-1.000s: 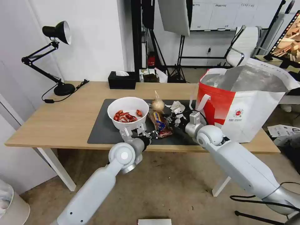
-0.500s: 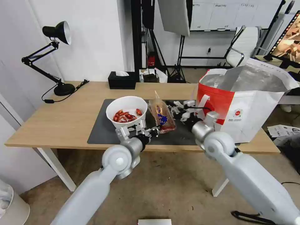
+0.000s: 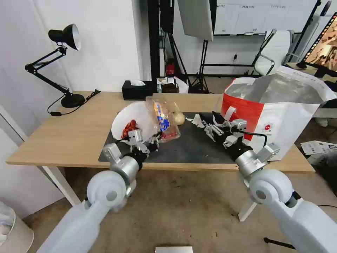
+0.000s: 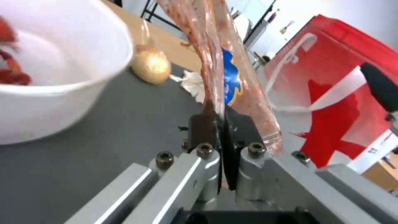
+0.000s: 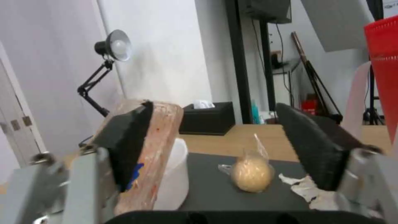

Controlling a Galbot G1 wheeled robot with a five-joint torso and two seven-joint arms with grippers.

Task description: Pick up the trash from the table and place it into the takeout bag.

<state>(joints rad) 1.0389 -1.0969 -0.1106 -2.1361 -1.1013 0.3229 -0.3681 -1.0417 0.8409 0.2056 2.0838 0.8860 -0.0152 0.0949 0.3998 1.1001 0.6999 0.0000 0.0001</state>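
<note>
Head view first: the left gripper [image 3: 153, 139] hangs over the near left part of the dark grey mat [image 3: 189, 147] on the table [image 3: 70, 133], its fingers pinched tight on the lower edge of the clear plastic trays [image 3: 162, 118]. From here I see them lifted clear of the mat and stood nearly upright, red scraps and a blue label showing through the plastic. The left wrist view shows the same grip, the black pads [image 4: 203, 127] pressed together with the trays' rim between them. Just behind the trays the white bowl [image 3: 135, 121] of red shells sits tilted, overlapped by the plastic. The knotted clear bag [image 3: 179, 118] lies on the mat's far side, with the crumpled tissue [image 3: 197, 120] just beside it.

The right gripper [image 3: 215, 126] hovers over the right part of the mat, near the tissue, its fingers spread wide with nothing between them. The takeout bag [image 3: 281, 116] stands open at the table's right end, foil lining showing.
</note>
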